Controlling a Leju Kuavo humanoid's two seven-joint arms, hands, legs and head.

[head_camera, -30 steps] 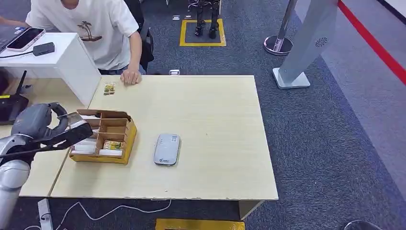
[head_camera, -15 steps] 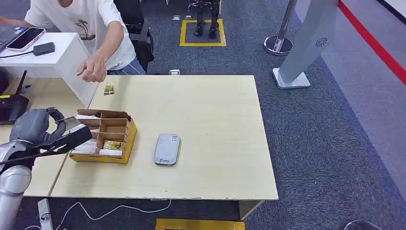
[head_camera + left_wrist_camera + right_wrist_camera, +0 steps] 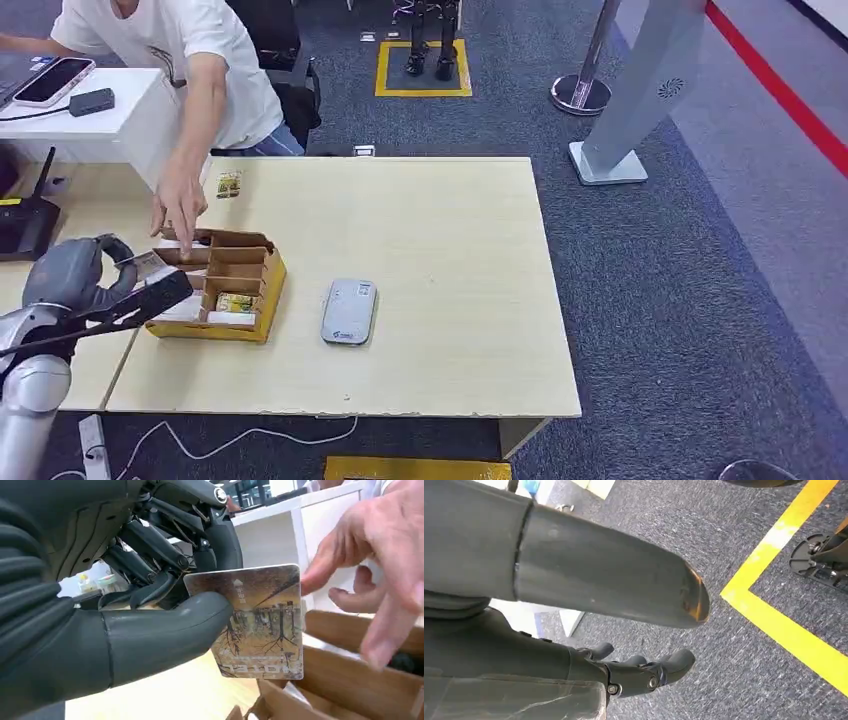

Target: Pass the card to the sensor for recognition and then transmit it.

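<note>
Grey carpet surrounds a pale bench (image 3: 430, 230) whose right half lies bare out to its edge. At the far left, the left hand (image 3: 95, 280) pinches a card (image 3: 260, 622) between thumb and fingers, just beside the left edge of a box (image 3: 225, 290). A person's hand (image 3: 180, 212) reaches down over the box's rear edge, close to the card. A grey sensor (image 3: 349, 311) lies flat right of the box, apart from it. The right hand (image 3: 644, 672) hangs over carpet, fingers curled, holding nothing.
</note>
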